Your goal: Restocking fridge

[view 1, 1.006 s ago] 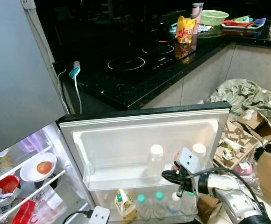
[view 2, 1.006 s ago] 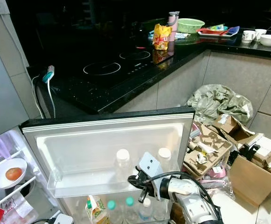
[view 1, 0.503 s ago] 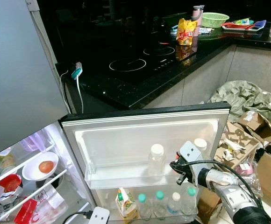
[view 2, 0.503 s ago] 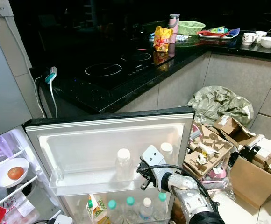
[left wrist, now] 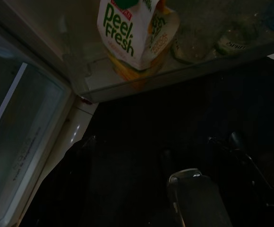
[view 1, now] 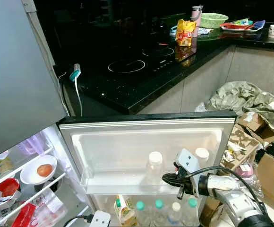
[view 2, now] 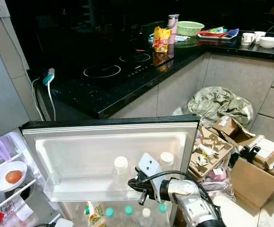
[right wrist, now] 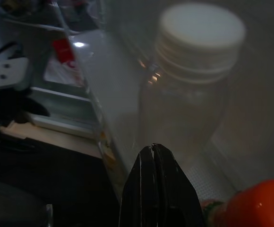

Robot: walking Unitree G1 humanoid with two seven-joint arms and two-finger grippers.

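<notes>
A dark kitchen counter (view 1: 141,80) is seen in the eye views behind the open fridge door (view 1: 146,142), whose upper shelf holds two white-capped bottles (view 1: 154,165) and whose lower shelf holds four small bottles (view 1: 158,213) and one juice carton (view 1: 121,212). In the left wrist view, the carton is seen from above beside the idle left gripper, whose fingers cannot be judged in the dark. In the right wrist view, the right gripper (right wrist: 155,156) is pressed shut and empty just before one bottle, so it is best eased clear without the bottle being tipped.

The right arm reaches forward and leftward at low height. Its right gripper (right wrist: 153,153) has both black fingers pressed together, empty.
</notes>
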